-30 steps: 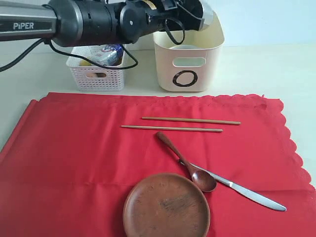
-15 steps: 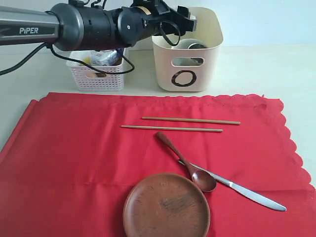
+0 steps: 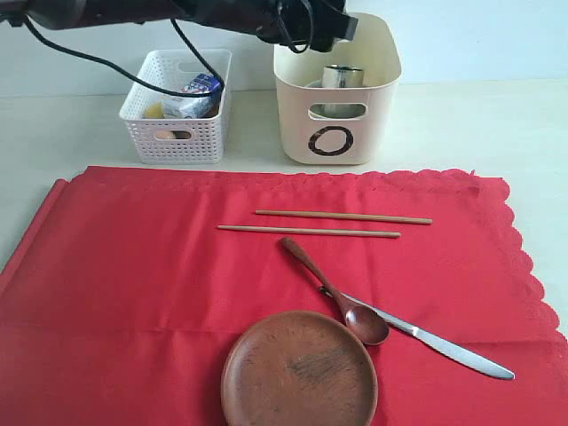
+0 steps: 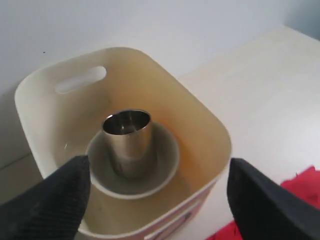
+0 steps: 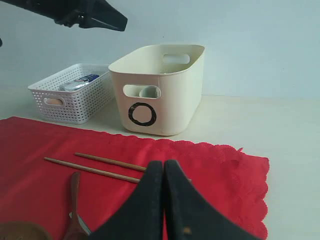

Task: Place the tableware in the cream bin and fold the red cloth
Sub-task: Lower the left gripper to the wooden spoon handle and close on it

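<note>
1. Hovering above the cream bin [image 4: 212, 132], the left gripper [image 4: 159, 170] is released: its two fingers [image 4: 55, 197] stand spread wide with nothing between them.
2. Straight below that gripper, the steel cup [image 4: 127, 142] stands upright inside the pale bowl [image 4: 169, 162], and the bowl rests on the bin's floor.
3. The right gripper [image 5: 163, 168] is clenched, its fingers pressed together on nothing, high over the red cloth [image 3: 133, 266].
4. Ahead of the right gripper, between it and the bin, the two chopsticks [image 3: 343, 216] lie on the cloth, nearly parallel and slightly apart.
5. Far from the left gripper and off to one side of the right one, the brown spoon [image 3: 319, 275] lies on the cloth. The table knife [image 3: 435, 342] crosses it near its bowl end.
6. The wooden plate [image 3: 299, 368] sits just beside the spoon's bowl end, also on the cloth.
7. The cloth is spread flat and unfolded. Beyond it, to the side of the left gripper, the white lattice basket [image 3: 175, 133] stands beside the bin with a plastic package [image 3: 197, 89] in it.
</note>
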`<act>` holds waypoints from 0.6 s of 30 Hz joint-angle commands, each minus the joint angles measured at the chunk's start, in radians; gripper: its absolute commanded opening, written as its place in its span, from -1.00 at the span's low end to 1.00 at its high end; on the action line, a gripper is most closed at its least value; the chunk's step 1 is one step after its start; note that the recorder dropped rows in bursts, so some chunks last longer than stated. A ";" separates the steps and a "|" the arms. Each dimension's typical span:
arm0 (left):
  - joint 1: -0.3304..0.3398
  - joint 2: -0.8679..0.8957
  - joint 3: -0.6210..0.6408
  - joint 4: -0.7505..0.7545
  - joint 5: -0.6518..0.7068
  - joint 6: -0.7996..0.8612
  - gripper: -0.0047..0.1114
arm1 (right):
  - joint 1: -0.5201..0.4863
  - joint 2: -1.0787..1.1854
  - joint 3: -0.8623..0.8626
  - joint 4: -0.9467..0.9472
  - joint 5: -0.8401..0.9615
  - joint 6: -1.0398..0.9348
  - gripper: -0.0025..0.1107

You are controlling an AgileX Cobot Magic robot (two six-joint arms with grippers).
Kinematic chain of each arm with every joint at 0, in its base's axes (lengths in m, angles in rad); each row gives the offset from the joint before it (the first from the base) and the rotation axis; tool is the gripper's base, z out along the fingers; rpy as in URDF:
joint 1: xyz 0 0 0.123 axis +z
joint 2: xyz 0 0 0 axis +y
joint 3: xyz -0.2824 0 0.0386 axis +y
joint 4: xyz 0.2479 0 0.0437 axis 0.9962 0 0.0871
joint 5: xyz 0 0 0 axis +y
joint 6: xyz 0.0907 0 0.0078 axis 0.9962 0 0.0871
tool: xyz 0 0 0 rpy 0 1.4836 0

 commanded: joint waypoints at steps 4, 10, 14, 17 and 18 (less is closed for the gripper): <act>0.001 -0.084 -0.005 0.065 0.326 0.071 0.34 | 0.002 -0.004 0.005 0.001 -0.011 -0.001 -0.96; 0.001 -0.092 -0.005 -0.029 0.680 0.227 0.26 | 0.002 -0.004 0.005 0.001 -0.009 -0.001 -0.96; 0.000 -0.063 -0.005 -0.208 0.890 0.518 0.26 | 0.002 -0.004 0.005 0.001 -0.009 -0.001 -0.96; -0.003 -0.024 -0.005 -0.289 0.940 0.642 0.26 | 0.002 -0.004 0.005 0.001 -0.007 -0.001 -0.96; -0.003 -0.007 -0.005 -0.295 0.940 0.662 0.26 | 0.002 -0.004 0.005 0.001 -0.007 -0.001 -0.96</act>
